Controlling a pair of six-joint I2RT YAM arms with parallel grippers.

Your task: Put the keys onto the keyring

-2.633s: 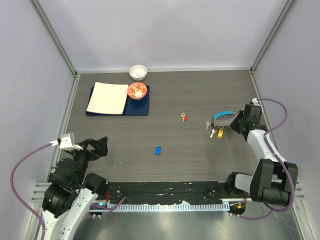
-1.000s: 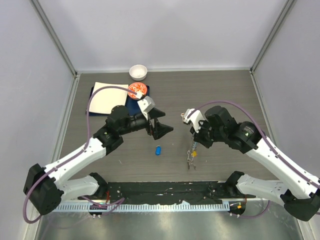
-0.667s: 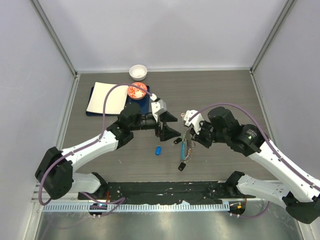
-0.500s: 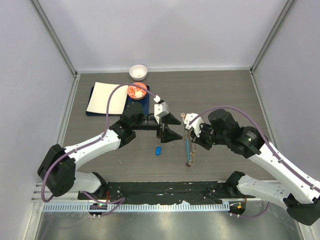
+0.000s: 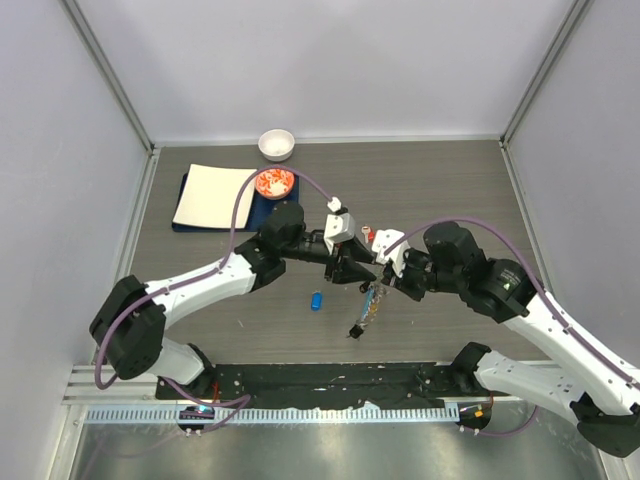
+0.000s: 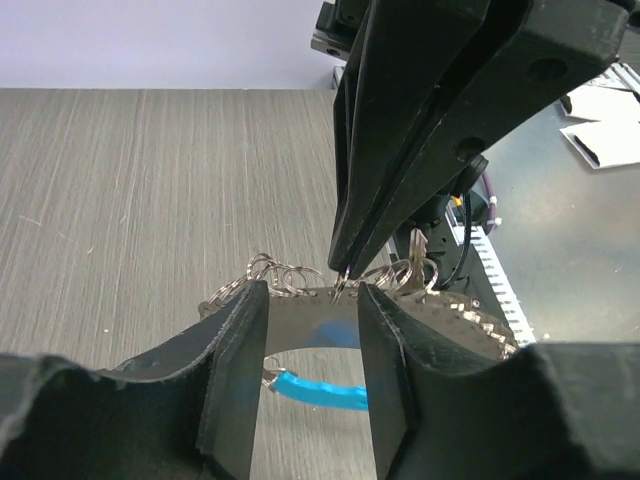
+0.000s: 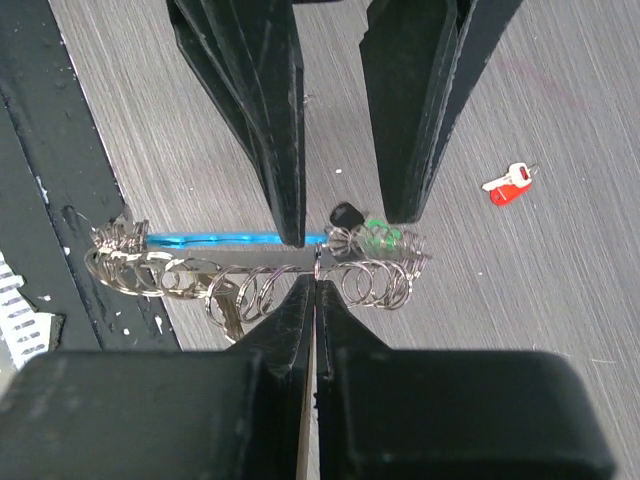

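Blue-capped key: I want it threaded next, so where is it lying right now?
Top view: the blue-capped key lies on the table just left of the keyring that hangs from the right gripper, on the near side of the left gripper.

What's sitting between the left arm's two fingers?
The keyring, pinched by the right gripper, sits between the left fingers. The left wrist view shows it best.
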